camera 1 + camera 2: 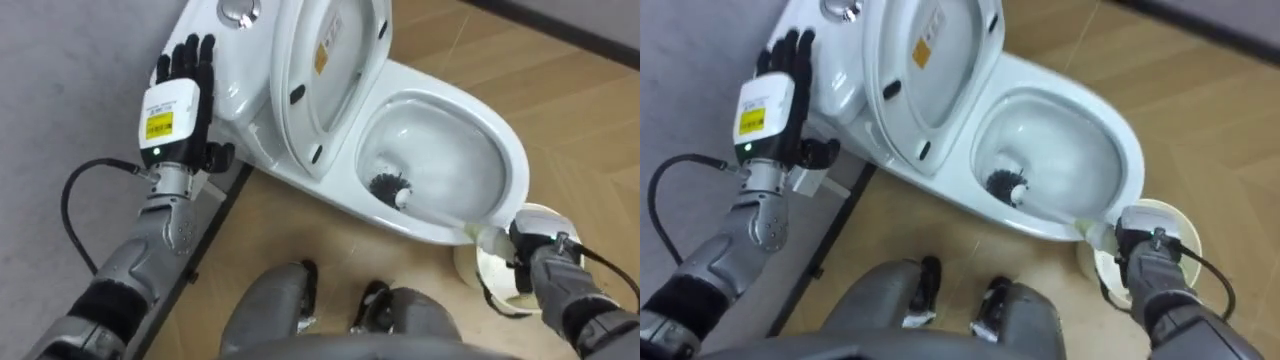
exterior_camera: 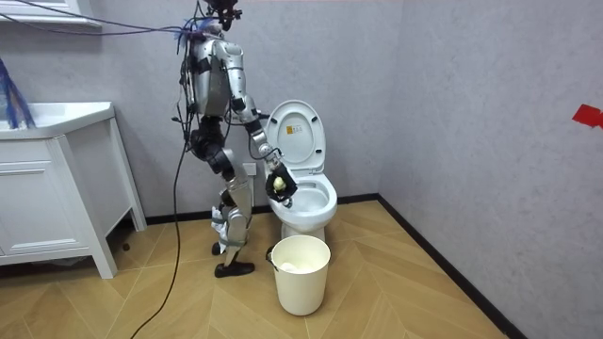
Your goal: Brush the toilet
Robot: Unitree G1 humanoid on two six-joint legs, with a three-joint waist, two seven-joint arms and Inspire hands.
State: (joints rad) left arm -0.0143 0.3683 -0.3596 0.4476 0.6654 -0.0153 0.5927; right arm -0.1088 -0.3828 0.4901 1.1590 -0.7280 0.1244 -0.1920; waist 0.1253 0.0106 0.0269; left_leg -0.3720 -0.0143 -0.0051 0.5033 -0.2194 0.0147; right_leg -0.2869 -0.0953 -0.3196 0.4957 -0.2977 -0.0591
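While the left hand (image 1: 183, 90) is held open by the cistern (image 1: 238, 75), fingers straight and spread, the brushing is handled by the other arm. Just right of the cistern, the toilet lid (image 1: 325, 60) is seen raised, so the bowl is fully exposed. Further right, the toilet bowl (image 1: 505, 150) is open and looks wet inside. The toilet brush (image 1: 388, 186) is found with its dark bristle head down inside the bowl, against the near-left inner wall just above the drain. Its pale handle is run up and out over the near rim toward the right. At the far right, the right hand (image 1: 532, 248) is closed round the end of that handle, just outside the rim. A white bin (image 1: 492, 278) is seen on the floor directly below that hand.

Progress is judged as mid-task: the brush is already taken up and put into the bowl, and scrubbing appears under way. How much of the wall has been covered cannot be told. The far and right sides of the bowl are judged likely left to scrub, and the brush is not yet put away.
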